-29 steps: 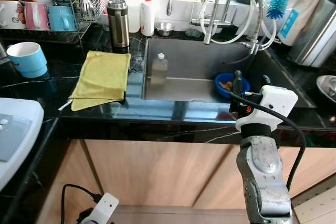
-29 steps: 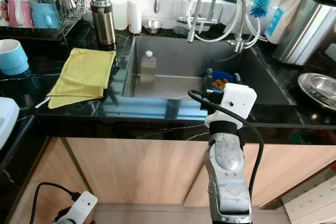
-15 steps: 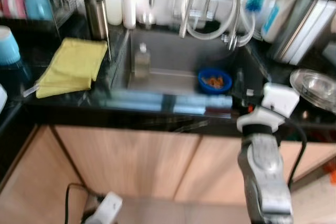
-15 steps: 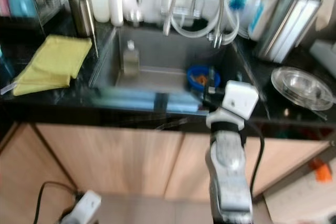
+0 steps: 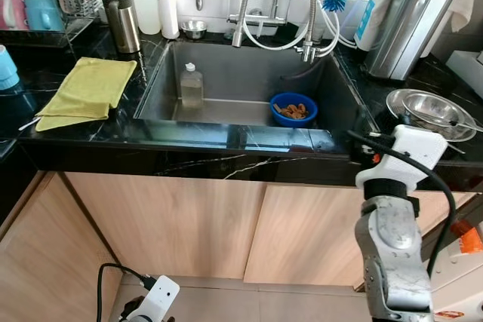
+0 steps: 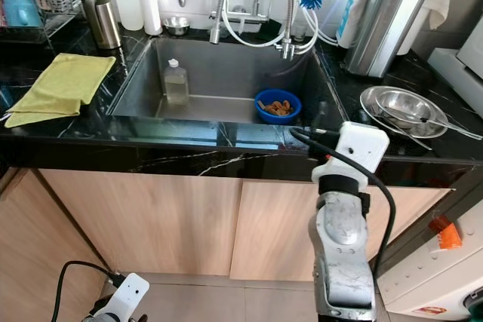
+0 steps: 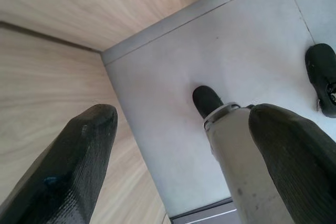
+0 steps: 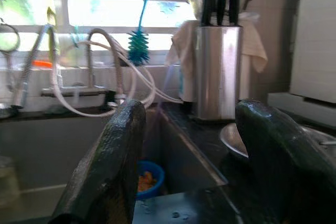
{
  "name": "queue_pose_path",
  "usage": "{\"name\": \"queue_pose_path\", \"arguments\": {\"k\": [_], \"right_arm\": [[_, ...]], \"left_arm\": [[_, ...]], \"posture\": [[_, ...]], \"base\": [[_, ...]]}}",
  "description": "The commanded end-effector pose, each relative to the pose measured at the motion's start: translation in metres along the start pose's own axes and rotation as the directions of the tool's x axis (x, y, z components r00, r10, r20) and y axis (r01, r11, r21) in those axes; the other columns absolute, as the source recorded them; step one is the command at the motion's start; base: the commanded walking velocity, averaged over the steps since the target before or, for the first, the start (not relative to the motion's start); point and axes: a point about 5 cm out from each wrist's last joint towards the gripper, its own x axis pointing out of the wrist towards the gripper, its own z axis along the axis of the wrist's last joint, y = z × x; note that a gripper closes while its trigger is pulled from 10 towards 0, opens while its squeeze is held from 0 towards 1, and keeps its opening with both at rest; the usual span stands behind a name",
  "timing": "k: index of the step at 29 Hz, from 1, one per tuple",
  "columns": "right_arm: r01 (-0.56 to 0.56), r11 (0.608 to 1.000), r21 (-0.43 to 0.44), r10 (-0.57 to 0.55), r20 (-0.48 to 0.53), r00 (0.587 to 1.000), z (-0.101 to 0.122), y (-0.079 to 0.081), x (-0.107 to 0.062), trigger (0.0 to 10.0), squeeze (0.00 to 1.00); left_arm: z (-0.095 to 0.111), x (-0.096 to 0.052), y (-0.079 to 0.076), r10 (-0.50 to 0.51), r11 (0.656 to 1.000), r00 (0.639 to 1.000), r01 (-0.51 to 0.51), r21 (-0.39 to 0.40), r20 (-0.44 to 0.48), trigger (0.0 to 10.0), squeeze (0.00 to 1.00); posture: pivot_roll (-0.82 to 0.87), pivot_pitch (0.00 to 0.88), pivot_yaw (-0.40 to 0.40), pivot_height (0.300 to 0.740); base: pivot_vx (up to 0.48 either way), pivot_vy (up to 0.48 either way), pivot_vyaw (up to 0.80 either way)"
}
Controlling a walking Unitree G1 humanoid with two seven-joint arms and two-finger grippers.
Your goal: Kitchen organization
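- Your view has swung rightward since a second ago; the sink (image 5: 241, 84) now sits centred.
- Right gripper (image 8: 194, 166), fingers apart, hovers at the sink's front-right counter edge.
- Left gripper (image 7: 184, 166) hangs spread by the cabinet.

Pale wood cabinet doors (image 5: 189, 224) under the black counter, grey floor tiles (image 7: 220, 56) (a black shoe (image 7: 321, 77) there)

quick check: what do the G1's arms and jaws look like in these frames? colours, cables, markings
Right arm: scuffed silver forearm, black wrist band, white boxy wrist module with a small red-orange mark, thick black cable looping down its side. Right gripper: two long black rounded fingers with a finely textured surface. Left gripper: the same black textured fingers. Left arm's white wrist module trails a black cable.
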Motion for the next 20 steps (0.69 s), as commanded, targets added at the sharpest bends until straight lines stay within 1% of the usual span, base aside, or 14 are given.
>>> {"name": "queue_pose_path", "arguments": {"k": [1, 3, 5, 8, 10, 12, 15, 20], "right_arm": [[0.090, 0.995, -0.038, -0.092, -0.060, 0.994, -0.010, -0.021, 0.002, 10.0, 0.00], [0.135, 0.990, -0.029, -0.137, -0.083, 0.987, -0.014, -0.030, 0.002, 10.0, 0.00], [0.151, 0.988, -0.016, -0.151, -0.096, 0.984, -0.016, -0.034, 0.002, 10.0, 0.00], [0.072, 0.997, 0.005, -0.071, -0.098, 0.993, -0.015, -0.020, 0.002, 10.0, 0.00], [0.046, 0.999, 0.021, -0.044, -0.082, 0.996, -0.013, -0.012, 0.002, 10.0, 0.00], [0.027, 0.999, 0.039, -0.024, -0.093, 0.995, -0.013, -0.002, 0.002, 10.0, 0.00], [0.020, 0.998, 0.056, -0.015, -0.094, 0.995, -0.014, 0.003, 0.003, 10.0, 0.00], [0.017, 0.998, 0.057, -0.012, -0.089, 0.996, -0.012, 0.003, 0.004, 10.0, 0.00]], "left_arm": [[0.000, 0.000, 0.002, -0.004, 1.000, 1.000, 0.004, 0.004, -0.001, 10.0, 0.00], [0.001, 0.000, 0.002, -0.004, 1.000, 1.000, 0.004, 0.000, 0.001, 10.0, 0.00], [0.001, 0.000, 0.002, -0.006, 1.000, 1.000, 0.006, -0.004, 0.003, 10.0, 0.00], [0.001, 0.000, 0.002, -0.007, 1.000, 1.000, 0.007, -0.004, 0.005, 10.0, 0.00], [0.002, 0.000, 0.002, -0.006, 1.000, 1.000, 0.006, -0.003, 0.005, 10.0, 0.00], [0.002, 0.000, 0.002, -0.004, 1.000, 1.000, 0.005, -0.005, 0.004, 10.0, 0.00], [0.002, 0.000, 0.002, -0.004, 1.000, 1.000, 0.004, -0.003, 0.000, 10.0, 0.00], [0.002, 0.000, 0.002, -0.004, 1.000, 1.000, 0.004, -0.002, -0.001, 10.0, 0.00]], "posture": [[0.10, 0.053, -0.093, 0.740], [0.10, 0.053, -0.093, 0.740], [0.10, 0.054, -0.092, 0.740], [0.10, 0.056, -0.090, 0.740], [0.10, 0.056, -0.091, 0.740], [0.10, 0.056, -0.091, 0.740], [0.11, 0.056, -0.092, 0.740], [0.10, 0.056, -0.092, 0.740]], "base": [[0.000, 0.000, 0.00], [0.000, 0.000, 0.00], [0.000, 0.000, 0.00], [0.000, 0.000, 0.00], [0.000, 0.000, 0.00], [0.000, 0.000, 0.00], [0.000, 0.000, 0.00], [0.000, 0.000, 0.00]]}}
